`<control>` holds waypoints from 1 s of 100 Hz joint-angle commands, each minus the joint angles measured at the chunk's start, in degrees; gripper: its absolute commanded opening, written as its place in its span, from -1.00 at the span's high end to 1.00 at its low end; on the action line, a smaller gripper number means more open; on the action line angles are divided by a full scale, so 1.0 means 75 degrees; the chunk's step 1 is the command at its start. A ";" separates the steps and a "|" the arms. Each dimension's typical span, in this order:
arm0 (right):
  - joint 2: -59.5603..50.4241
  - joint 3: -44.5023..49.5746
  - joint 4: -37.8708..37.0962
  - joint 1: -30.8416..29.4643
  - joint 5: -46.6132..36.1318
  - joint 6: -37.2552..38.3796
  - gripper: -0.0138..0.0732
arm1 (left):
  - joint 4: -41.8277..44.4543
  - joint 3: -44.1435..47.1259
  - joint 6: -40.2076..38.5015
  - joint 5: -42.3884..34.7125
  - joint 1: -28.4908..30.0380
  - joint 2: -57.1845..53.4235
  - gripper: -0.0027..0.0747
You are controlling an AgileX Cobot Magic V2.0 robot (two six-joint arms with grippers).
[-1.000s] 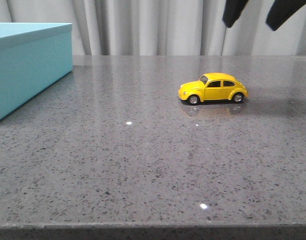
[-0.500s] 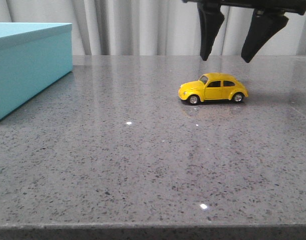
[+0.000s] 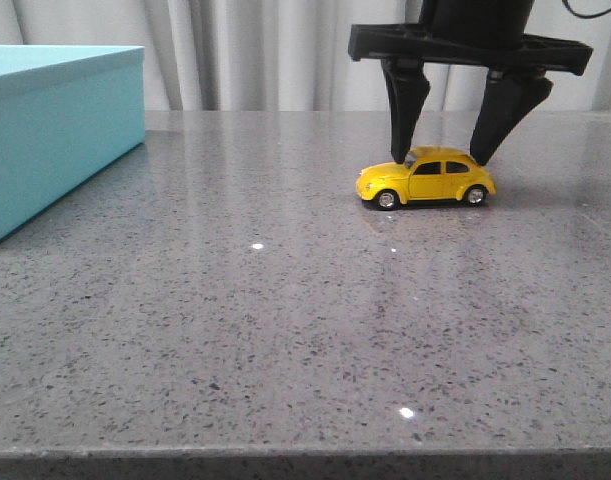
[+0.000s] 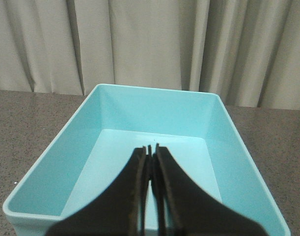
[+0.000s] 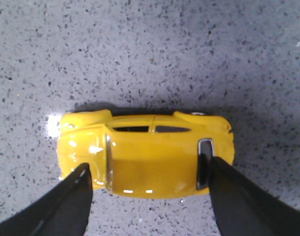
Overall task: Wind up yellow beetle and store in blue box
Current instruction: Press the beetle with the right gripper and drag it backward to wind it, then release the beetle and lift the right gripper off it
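The yellow beetle (image 3: 426, 177) stands on its wheels on the grey speckled table, right of middle, nose to the left. My right gripper (image 3: 447, 158) is open and reaches down over it, one finger at the hood end and one at the rear, just above the roof. In the right wrist view the beetle (image 5: 146, 153) lies between the two fingertips (image 5: 149, 169) with its roof towards the camera. The blue box (image 3: 55, 125) stands at the far left. In the left wrist view my left gripper (image 4: 150, 148) is shut and empty, above the open, empty blue box (image 4: 110, 105).
The grey speckled table (image 3: 285, 320) runs to a front edge near the bottom of the front view. Pale curtains (image 3: 285, 50) hang behind it.
My right gripper has come down from the top of the front view to just over the beetle, fingers still apart. The beetle and the box have not moved.
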 commanded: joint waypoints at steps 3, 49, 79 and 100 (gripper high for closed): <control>-0.0271 -0.0251 -0.0009 0.0003 -0.0219 0.0000 -0.49 | -0.0079 -0.0247 0.0000 -0.0569 -0.0041 0.0090 0.98; -0.0263 -0.0251 -0.0684 -0.0280 0.0137 0.0000 -0.49 | -0.0079 -0.0247 0.0000 -0.0569 -0.0041 0.0090 0.98; -0.0287 -0.0251 -0.0982 -0.1160 0.0739 -0.0007 -0.49 | -0.0079 -0.0247 0.0000 -0.0569 -0.0041 0.0090 0.98; -0.0415 -0.0251 -0.1690 -0.1462 0.1078 -0.0007 -0.49 | -0.0079 -0.0247 0.0000 -0.0569 -0.0041 0.0090 0.98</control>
